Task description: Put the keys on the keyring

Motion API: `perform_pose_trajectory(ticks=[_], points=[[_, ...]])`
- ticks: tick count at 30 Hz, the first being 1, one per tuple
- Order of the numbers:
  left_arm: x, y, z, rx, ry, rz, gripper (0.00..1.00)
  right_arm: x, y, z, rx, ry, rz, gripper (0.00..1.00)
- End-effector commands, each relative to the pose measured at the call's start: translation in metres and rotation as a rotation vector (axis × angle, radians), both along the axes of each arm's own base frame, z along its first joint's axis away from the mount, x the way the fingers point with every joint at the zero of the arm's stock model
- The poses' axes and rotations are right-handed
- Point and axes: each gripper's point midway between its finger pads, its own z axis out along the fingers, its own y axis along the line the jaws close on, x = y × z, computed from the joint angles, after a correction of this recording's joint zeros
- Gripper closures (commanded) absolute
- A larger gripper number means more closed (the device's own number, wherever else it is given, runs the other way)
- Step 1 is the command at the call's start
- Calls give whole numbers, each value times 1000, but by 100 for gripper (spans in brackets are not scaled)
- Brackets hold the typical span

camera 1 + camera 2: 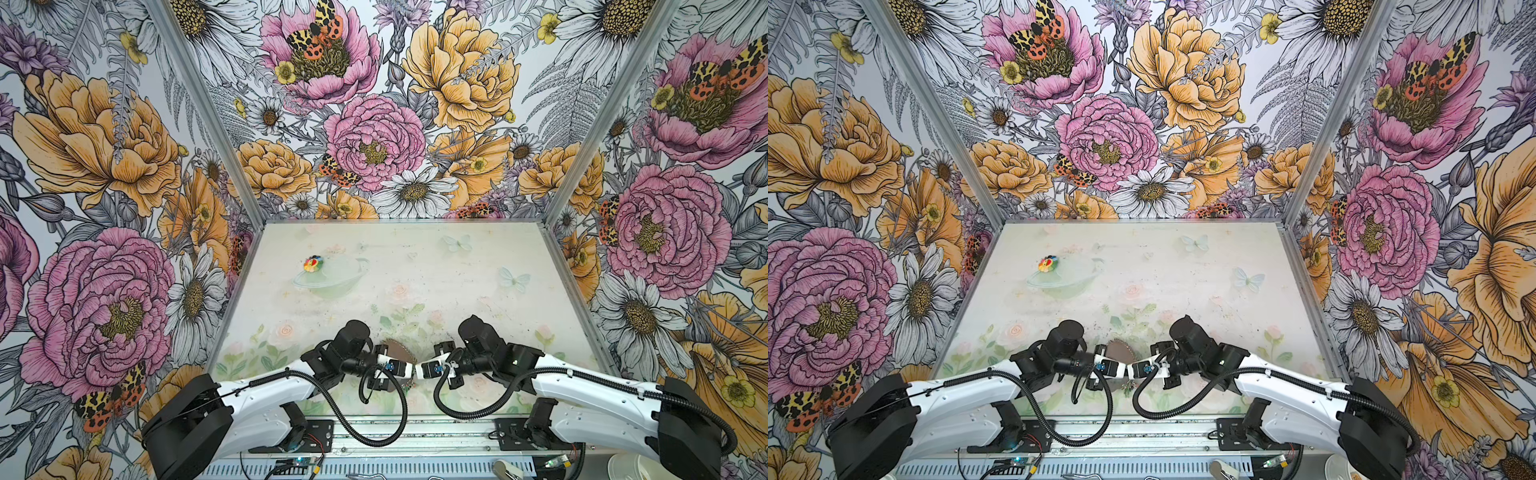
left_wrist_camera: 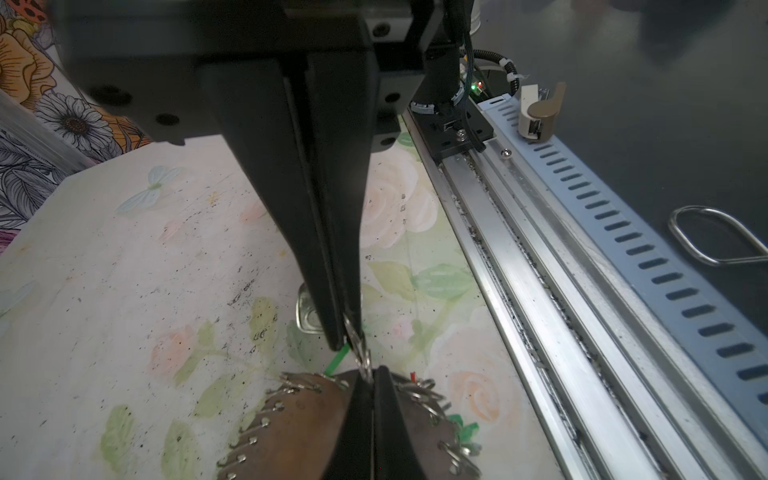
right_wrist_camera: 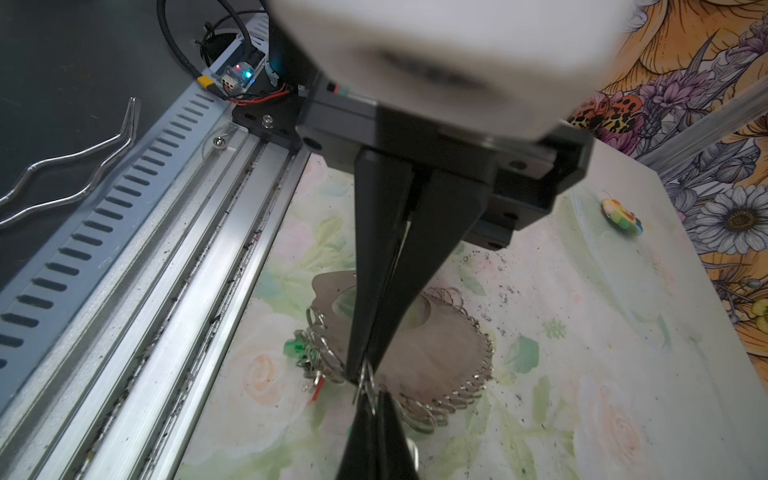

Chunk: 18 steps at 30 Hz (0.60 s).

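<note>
The left end effector (image 2: pixel 341 338) and right end effector (image 3: pixel 361 370) are clamping shut, tip to tip, on one wire loop (image 2: pixel 358 350) of the keyring (image 3: pixel 436 353), the keys (image 3: pixel 296 347) lying just beside them.

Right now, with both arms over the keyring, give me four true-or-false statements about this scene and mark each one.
1. The left gripper is shut on a wire loop at the edge of the keyring. True.
2. The right gripper stands wide open, away from that loop. False: it is shut and pinches the wire loop too, tip to tip with the left gripper.
3. The multicoloured toy touches the keyring. False: it lies well apart, far back on the table.
4. A green key head shows among the loops at the keyring's edge. True.
</note>
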Motion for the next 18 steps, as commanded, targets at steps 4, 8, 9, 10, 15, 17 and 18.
perform_pose_trajectory(ticks=[4,8,9,10,15,17,18], points=[[-32,-5,17,-85,24,-164,100,49,5,47,116,-155,-187,100],[-29,-4,16,-83,20,-151,100,51,3,46,108,-146,-212,100],[-28,-4,16,-82,20,-148,100,52,3,44,102,-142,-214,100],[-28,-4,16,-84,20,-148,100,52,3,43,97,-139,-215,100],[-25,-2,18,-91,11,-131,100,52,3,42,93,-134,-217,100],[-24,-2,19,-98,6,-126,100,52,3,42,88,-130,-217,100],[-24,-1,20,-101,6,-127,100,52,3,40,85,-127,-220,100]])
